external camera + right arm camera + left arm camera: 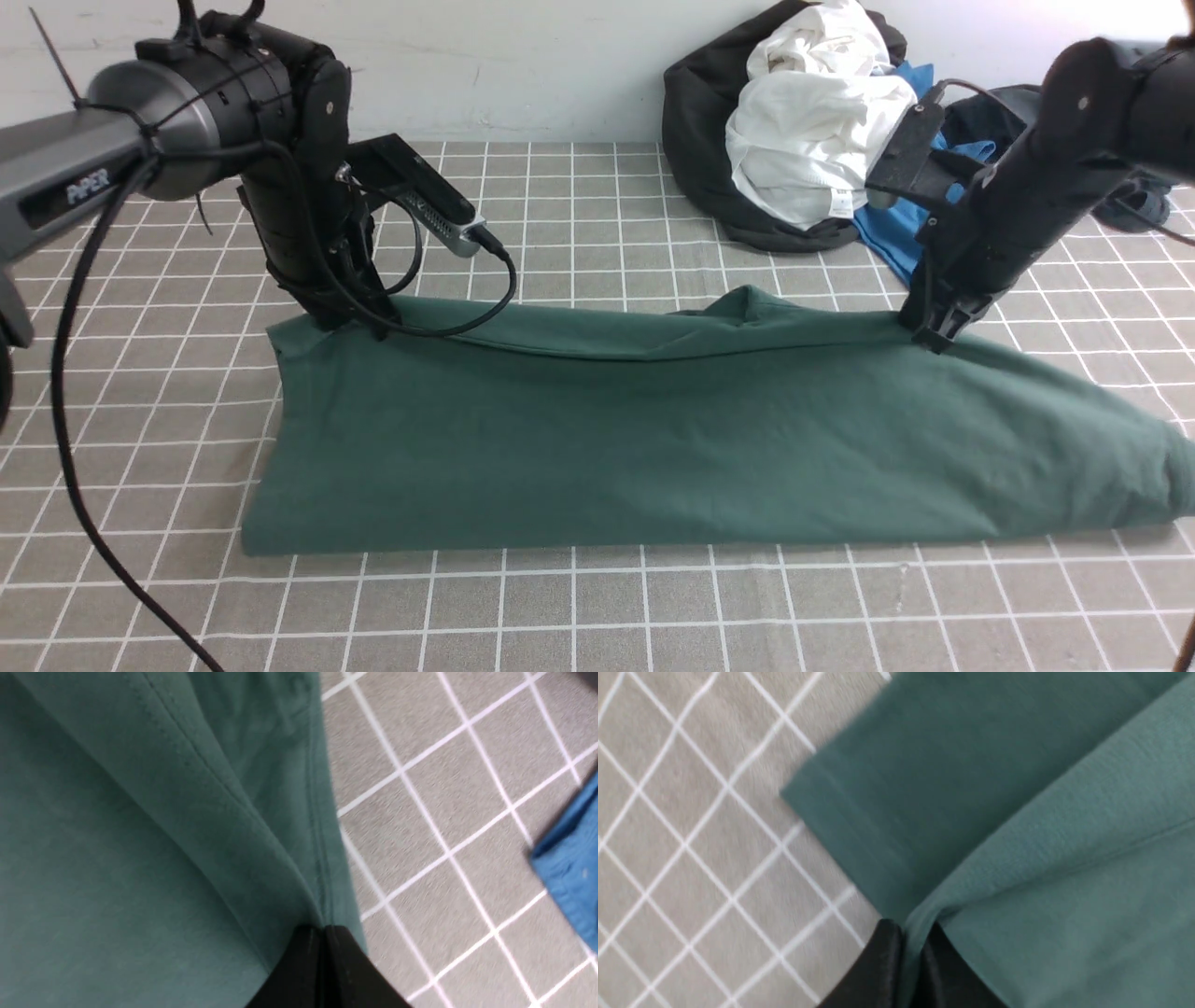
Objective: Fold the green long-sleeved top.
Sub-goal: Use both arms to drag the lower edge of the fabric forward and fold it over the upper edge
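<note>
The green long-sleeved top (653, 439) lies across the middle of the checked cloth, doubled over, its near fold edge towards me and its far edge raised. My left gripper (350, 322) is shut on the top's far left edge; in the left wrist view (911, 935) green fabric (1017, 826) runs between the black fingers. My right gripper (934, 334) is shut on the far right edge; in the right wrist view (323, 931) the seamed hem (261, 812) is pinched between closed fingers. The fabric runs nearly straight between the two grips. Neck label and chest print are hidden.
A pile of clothes stands at the back right: a white garment (812, 121) on a black one (700, 121), with a bright blue tee (896, 233) beside my right arm, also in the right wrist view (570, 868). A wall runs behind. Black cables (75, 467) hang at left.
</note>
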Motion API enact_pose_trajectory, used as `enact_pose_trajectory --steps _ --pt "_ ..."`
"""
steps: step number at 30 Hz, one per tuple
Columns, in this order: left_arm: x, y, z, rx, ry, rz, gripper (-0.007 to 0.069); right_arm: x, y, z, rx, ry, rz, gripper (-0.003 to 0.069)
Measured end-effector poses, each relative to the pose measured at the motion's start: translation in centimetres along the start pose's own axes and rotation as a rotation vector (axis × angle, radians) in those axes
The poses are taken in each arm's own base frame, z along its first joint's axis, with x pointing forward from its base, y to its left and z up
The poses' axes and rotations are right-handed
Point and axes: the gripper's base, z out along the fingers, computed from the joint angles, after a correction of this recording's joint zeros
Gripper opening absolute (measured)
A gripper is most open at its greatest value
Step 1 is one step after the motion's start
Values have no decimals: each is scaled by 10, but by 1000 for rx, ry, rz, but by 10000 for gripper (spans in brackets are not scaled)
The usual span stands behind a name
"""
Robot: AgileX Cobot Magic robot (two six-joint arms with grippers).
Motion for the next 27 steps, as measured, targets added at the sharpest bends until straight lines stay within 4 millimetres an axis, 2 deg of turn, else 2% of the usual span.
enact_pose_trajectory --steps 3,8,9,10,12,16,20,23,24,27 --pt "-5 3 22 -5 -7 -16 17 0 -4 22 33 -17 4 -6" --pt "-4 10 41 -23 -13 -61 59 0 -8 43 77 -44 46 13" --pt "-2 13 44 -29 -17 -84 93 1 -11 47 95 -53 71 37" --pt "-2 13 45 -29 -17 -84 93 1 -11 47 100 -56 80 41" --pt "-1 17 45 -35 -20 -114 164 1 -15 48 125 -74 139 112" --pt "1 22 43 -47 -18 -187 301 -2 -18 41 151 -109 247 235" --pt "1 27 26 -64 -4 -278 413 -9 -19 11 171 -145 294 309" --pt "5 29 6 -54 37 -356 437 -22 -7 -12 128 -155 286 314" --pt "5 29 3 -51 42 -364 437 -24 -5 -13 120 -156 283 314" --pt "10 25 -11 -10 71 -392 408 -44 26 -8 -26 -140 257 289"
